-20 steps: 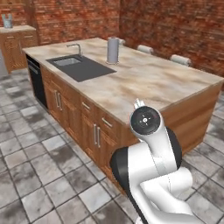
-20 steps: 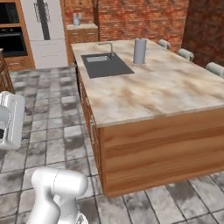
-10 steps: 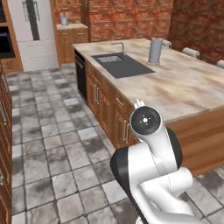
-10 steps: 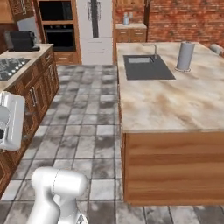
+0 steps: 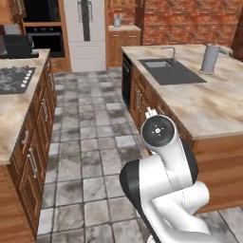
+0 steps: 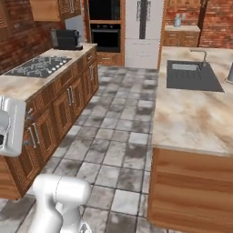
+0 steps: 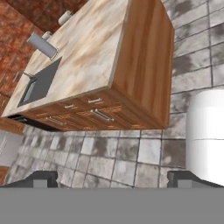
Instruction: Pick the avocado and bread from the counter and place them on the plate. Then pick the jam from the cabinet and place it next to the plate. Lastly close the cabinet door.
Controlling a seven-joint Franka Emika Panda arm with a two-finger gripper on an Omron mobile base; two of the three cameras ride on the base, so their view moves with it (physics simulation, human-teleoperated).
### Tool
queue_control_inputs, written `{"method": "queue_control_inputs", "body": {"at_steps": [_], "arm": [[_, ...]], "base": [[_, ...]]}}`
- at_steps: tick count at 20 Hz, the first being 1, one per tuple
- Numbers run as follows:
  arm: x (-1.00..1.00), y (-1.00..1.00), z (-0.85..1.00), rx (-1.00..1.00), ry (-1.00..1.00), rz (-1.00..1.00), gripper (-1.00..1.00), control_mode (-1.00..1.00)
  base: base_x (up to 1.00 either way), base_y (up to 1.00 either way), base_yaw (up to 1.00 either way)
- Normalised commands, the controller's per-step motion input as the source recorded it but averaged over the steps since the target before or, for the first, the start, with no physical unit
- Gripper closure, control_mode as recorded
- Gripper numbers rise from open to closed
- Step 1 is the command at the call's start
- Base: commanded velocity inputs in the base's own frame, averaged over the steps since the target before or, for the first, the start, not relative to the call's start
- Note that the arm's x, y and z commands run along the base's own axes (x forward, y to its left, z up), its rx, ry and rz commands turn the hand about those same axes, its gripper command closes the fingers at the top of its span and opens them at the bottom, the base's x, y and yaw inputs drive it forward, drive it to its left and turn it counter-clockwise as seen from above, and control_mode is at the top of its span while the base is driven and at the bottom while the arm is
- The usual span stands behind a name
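Tiled floor [image 6: 118, 132] runs as a wide bare aisle between the counter [image 5: 213, 107] with the sink [image 5: 171, 71] and a second worktop with the hob [image 6: 38, 66]. Arm [image 5: 163, 180] folded upright just off the counter's near corner. Gripper [image 7: 113, 178] faces that counter's end, fingertips [image 7: 41, 178] wide apart, holding nothing.

A kitchen island with a beige stone counter [image 5: 209, 107] runs along the right, over brown wooden cupboards. A dark sink [image 5: 171, 71] with a tap [image 5: 169, 49] is set into it, and a grey cylinder [image 5: 209, 58] stands upright just beside the sink's near right corner. On the left, a second worktop carries a hob [image 5: 14, 78]. A white fridge [image 5: 86, 26] stands at the far wall. The floor is grey tile [image 5: 90, 142].
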Motion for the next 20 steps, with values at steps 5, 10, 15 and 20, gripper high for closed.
{"method": "queue_control_inputs", "body": {"at_steps": [5,10,15,20], "arm": [[0.00,0.00,0.00,0.00,0.00,0.00,-1.00,1.00],[0.00,0.00,0.00,0.00,0.00,0.00,-1.00,1.00],[0.00,0.00,0.00,0.00,0.00,0.00,-1.00,1.00],[0.00,0.00,0.00,0.00,0.00,0.00,-1.00,1.00]], "base": [[0.37,-0.01,0.31],[0.50,-0.12,0.26],[0.72,-0.11,0.16],[0.90,-0.09,0.10]]}}
